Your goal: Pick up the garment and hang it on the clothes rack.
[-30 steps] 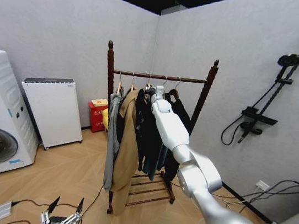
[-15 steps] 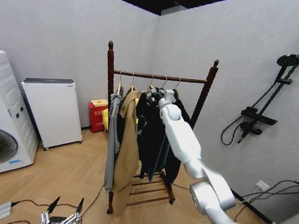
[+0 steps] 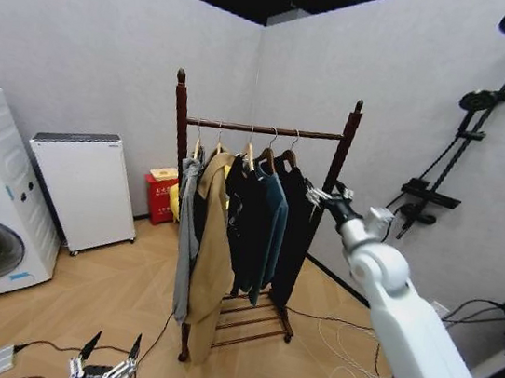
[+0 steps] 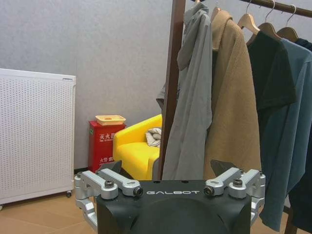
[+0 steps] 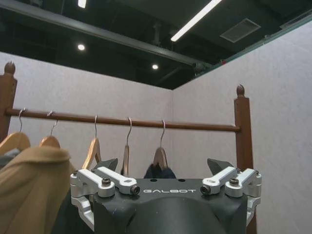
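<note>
At the far wall, the clothes rack (image 3: 264,129) already carries the garment (image 3: 296,228), the black top hanging at the middle of the rail, its long axis straight down. The right gripper (image 3: 323,197) is to the right of it, at shoulder height, fingers spread and holding nothing. So the top lies to the left of these fingers, not touching them. The right arm is clearly the nearer one. The left gripper (image 3: 103,370) waits low near the floor, fingers wide open.
</note>
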`<state>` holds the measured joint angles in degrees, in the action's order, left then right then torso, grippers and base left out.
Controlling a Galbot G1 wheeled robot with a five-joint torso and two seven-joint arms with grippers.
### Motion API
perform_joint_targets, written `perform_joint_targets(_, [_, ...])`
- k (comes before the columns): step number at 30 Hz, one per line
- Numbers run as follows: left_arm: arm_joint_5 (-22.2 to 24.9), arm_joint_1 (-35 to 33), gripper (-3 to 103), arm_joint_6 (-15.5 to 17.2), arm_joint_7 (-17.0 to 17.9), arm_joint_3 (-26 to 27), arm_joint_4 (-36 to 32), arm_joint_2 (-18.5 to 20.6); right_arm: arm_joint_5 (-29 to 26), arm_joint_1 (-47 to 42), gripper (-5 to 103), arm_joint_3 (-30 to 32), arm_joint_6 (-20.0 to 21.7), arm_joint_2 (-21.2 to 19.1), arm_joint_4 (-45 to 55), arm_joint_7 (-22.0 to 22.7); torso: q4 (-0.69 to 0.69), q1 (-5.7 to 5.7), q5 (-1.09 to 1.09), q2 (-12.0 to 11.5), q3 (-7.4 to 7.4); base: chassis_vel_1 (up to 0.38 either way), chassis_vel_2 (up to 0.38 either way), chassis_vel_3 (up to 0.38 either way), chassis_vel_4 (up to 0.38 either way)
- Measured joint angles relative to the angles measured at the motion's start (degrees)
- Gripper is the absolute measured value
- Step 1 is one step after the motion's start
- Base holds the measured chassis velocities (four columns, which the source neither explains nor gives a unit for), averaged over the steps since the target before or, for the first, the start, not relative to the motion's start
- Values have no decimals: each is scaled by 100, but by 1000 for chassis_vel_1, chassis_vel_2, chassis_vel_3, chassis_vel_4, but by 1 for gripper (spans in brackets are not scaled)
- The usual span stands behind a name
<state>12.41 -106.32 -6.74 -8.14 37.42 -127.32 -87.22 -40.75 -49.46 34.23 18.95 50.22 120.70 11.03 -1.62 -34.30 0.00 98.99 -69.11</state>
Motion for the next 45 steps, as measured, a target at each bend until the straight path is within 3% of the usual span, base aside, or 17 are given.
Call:
perform_joint_targets(2, [0, 0, 100, 0, -3, -1, 0, 0, 240, -1360, 100, 849, -208, 227, 600, -114, 0, -2, 0, -1, 0, 0, 0, 0, 0])
perform_joint_targets(5, [0, 0, 100, 0, 0, 0, 0, 0, 439, -1972, 100, 1144, -439, 389, 780, -174, -2, -2, -1, 0, 0, 0, 0, 0, 0])
perform_joint_targets(7, [0, 0, 100, 0, 0, 0, 0, -1, 818, -3375, 100, 1656, -982, 989, 1106, -245, -3, -1, 2, 0, 0, 0, 0, 0, 0])
perform_joint_targets(8, [0, 0, 100, 0, -2, -2, 0, 0, 882, -3838, 100, 1750, -1155, 1270, 1206, -252, -3, -1, -1, 0, 0, 0, 0, 0, 0])
perform_joint_targets(9, [0, 0, 100, 0, -2, -2, 0, 0, 882, -3838, 100, 1750, -1155, 1270, 1206, -252, -3, -1, -1, 0, 0, 0, 0, 0, 0])
perform_joint_targets(11, [0, 0, 100, 0, -2, -2, 0, -1, 1083, -4704, 100, 1815, -1673, 1881, 1269, -262, -5, -1, 1, 0, 0, 0, 0, 0, 0])
perform_joint_targets(12, [0, 0, 100, 0, -2, -2, 0, -1, 1083, -4704, 100, 1815, -1673, 1881, 1269, -262, -5, -1, 1, 0, 0, 0, 0, 0, 0])
perform_joint_targets(15, [0, 0, 100, 0, 0, -1, 0, 0, 1521, -5503, 100, 1586, -2632, 2136, 961, -164, -3, -1, 0, -1, 0, 0, 0, 0, 0])
perform_joint_targets(16, [0, -1, 100, 0, 0, -2, 0, 0, 1592, -5684, 100, 1499, -2767, 2134, 891, -138, -3, -1, 0, -1, -1, 0, 0, 0, 0])
perform_joint_targets(45, [0, 0, 100, 0, -1, -2, -1, -1, 1701, -5793, 100, 1235, -2784, 2096, 808, -72, -2, -3, 1, -2, -2, -9, -7, -9, -10])
